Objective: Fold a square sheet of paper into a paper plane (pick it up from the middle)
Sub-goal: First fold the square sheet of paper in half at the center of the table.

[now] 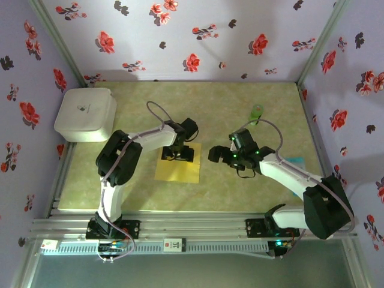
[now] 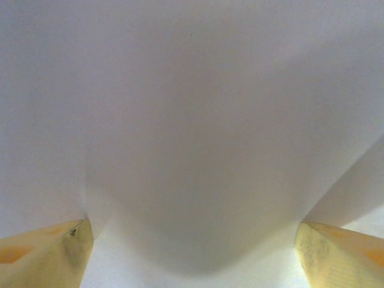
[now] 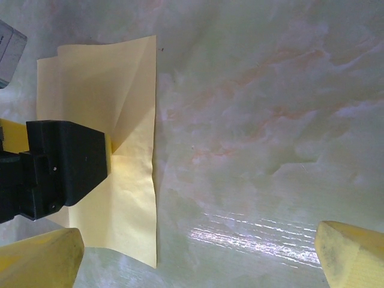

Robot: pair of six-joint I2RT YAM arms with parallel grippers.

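Overhead, left pincer wide on the square sheet of paper, right pincer wide nearby, right wrist shows creases.

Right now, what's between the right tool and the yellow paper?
Only bare table lies between the right tool and the paper, seen in the top view and the right wrist view.

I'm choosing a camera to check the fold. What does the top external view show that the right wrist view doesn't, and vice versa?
Top external adds the white box, the green cylinder and the floral walls. Right wrist adds creases in the yellow sheet and the yellow fingers of the right end effector, spread wide. Both share the yellow sheet on the table with the left end effector down on it.
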